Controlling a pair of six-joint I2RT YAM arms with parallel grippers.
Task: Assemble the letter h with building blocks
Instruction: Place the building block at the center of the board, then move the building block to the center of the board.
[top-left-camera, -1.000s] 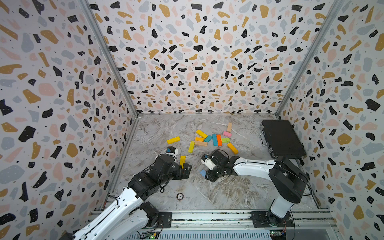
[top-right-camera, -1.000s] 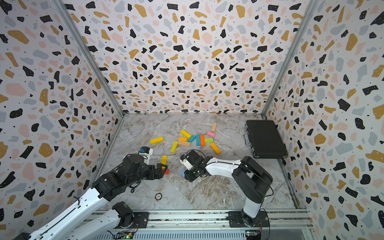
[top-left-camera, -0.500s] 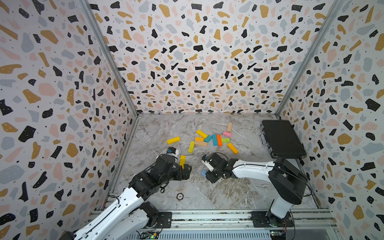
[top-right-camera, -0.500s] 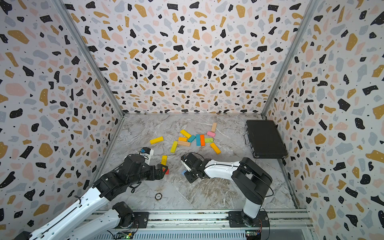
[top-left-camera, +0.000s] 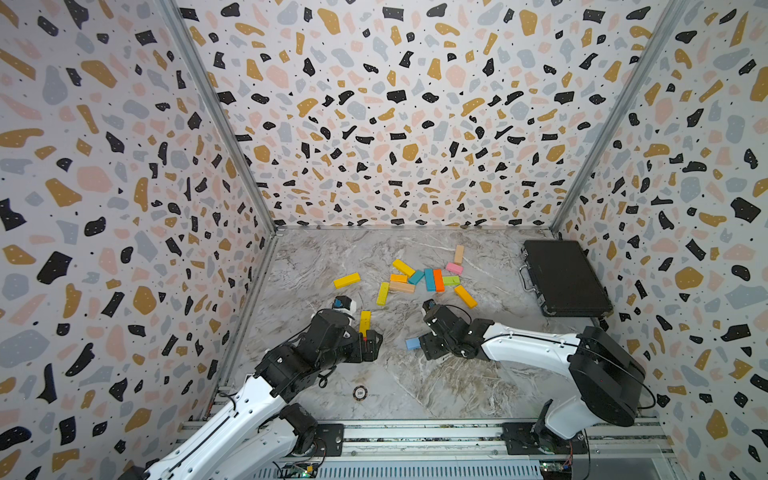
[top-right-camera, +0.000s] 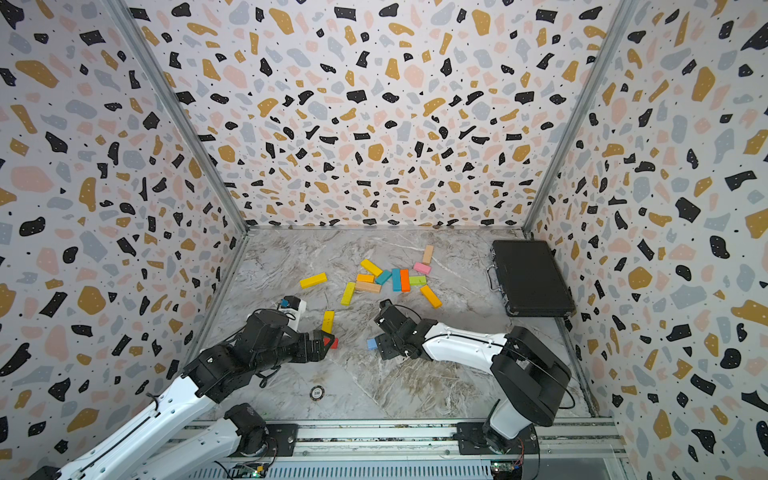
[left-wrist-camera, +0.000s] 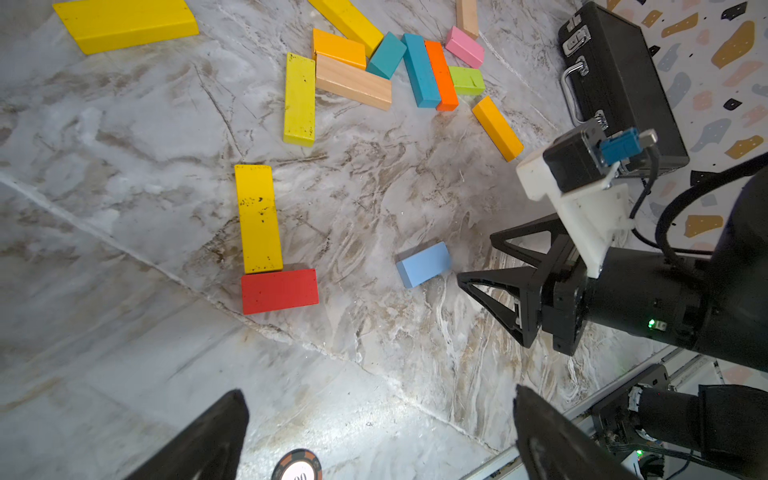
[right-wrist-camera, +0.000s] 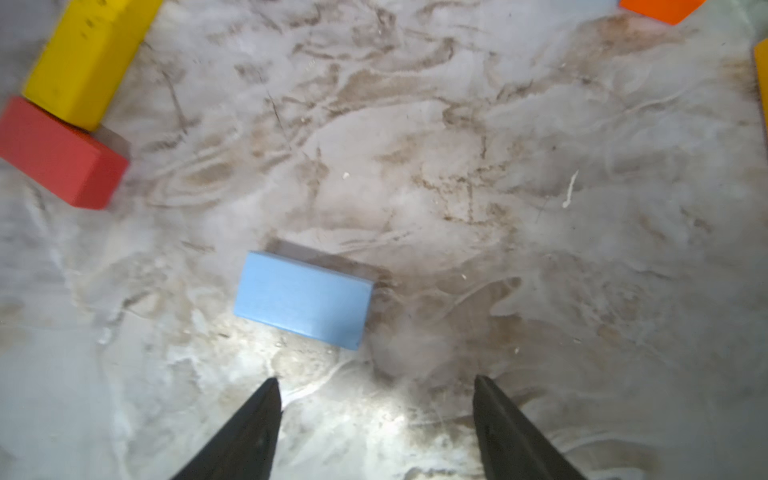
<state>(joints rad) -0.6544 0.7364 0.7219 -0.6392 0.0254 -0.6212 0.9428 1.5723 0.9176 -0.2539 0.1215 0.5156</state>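
Seen from above with twelve o'clock at the back wall, a short light-blue block (right-wrist-camera: 303, 300) lies flat and free near the middle of the marble tabletop (top-left-camera: 457, 374). The right gripper (right-wrist-camera: 376, 380) sits low at this block's three o'clock, jaws apart and empty. Its fingertips (right-wrist-camera: 266, 399) are just short of the block and do not touch it.

At the light-blue block's nine o'clock, well apart from it, a short red block (left-wrist-camera: 279, 291) lies crosswise. A long yellow block (left-wrist-camera: 257, 218) runs from the red block's nine-o'clock end toward twelve o'clock, its end touching the red block's long side, so the pair makes an L. The left gripper (left-wrist-camera: 378, 397) hovers at the red block's nine o'clock, jaws spread wide with nothing between them, and in both top views it hides part of the red block.

At the light-blue block's twelve o'clock a loose pile of blocks (top-left-camera: 430, 279) lies flat in yellow, orange, teal, pink, green and plain wood, several of them touching. A lone yellow block (top-left-camera: 346, 280) lies at the pile's nine o'clock. A shut black case (top-left-camera: 561, 278) rests at the table's two o'clock, and a small round disc (top-left-camera: 360, 392) marked 100 sits between seven and eight o'clock of the light-blue block
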